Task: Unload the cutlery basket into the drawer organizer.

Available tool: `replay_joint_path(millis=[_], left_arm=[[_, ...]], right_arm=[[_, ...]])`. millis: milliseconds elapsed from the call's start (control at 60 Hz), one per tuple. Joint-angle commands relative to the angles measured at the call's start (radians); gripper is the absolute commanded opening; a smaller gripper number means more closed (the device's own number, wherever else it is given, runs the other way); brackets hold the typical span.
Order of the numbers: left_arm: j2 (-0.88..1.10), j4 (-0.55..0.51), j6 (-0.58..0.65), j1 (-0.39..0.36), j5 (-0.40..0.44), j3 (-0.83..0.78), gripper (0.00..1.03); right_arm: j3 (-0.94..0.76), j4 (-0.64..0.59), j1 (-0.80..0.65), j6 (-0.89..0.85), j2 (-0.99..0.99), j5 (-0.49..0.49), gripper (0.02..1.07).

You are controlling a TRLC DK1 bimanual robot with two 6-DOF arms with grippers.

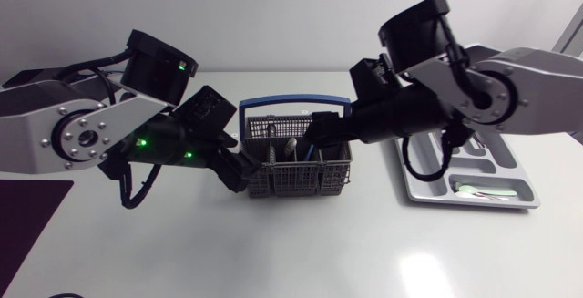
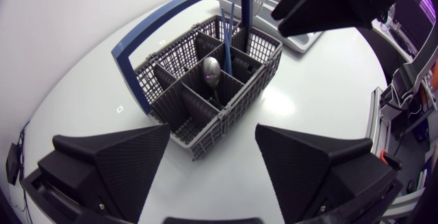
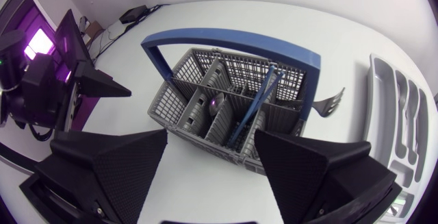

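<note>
The grey cutlery basket (image 1: 296, 166) with a blue handle (image 1: 293, 107) stands mid-table. A metal spoon (image 2: 211, 70) and blue-handled utensils (image 3: 256, 104) stand in its compartments. A grey pronged utensil head (image 3: 330, 104) sticks out at the basket's end nearest the organizer. My left gripper (image 1: 241, 169) is open at the basket's left end, its corner just ahead of the fingers (image 2: 116, 159). My right gripper (image 1: 319, 132) hovers open over the basket's right half, with the blue handles ahead of it. The white drawer organizer (image 1: 510, 157) lies at the right, a pale utensil (image 1: 487, 191) in its front compartment.
The organizer (image 3: 400, 114) lies close beside the basket, under my right arm (image 1: 474, 88). My left arm (image 1: 82, 134) comes in low across the table's left side. A dark mat (image 1: 27, 216) covers the front left corner.
</note>
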Motion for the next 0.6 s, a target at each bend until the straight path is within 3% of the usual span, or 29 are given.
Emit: replay_joint_path(millis=[0, 583], left_arm=[[-0.009, 0.030, -0.009, 0.009, -0.007, -0.036, 0.87], [0.014, 0.166, 0.008, 0.047, -0.007, -0.093, 0.87]], right_arm=[[0.021, 0.053, 0.030, 0.055, 0.069, 0.019, 0.92], [0.069, 0.234, 0.099, 0.118, 0.309, 0.128, 0.70]])
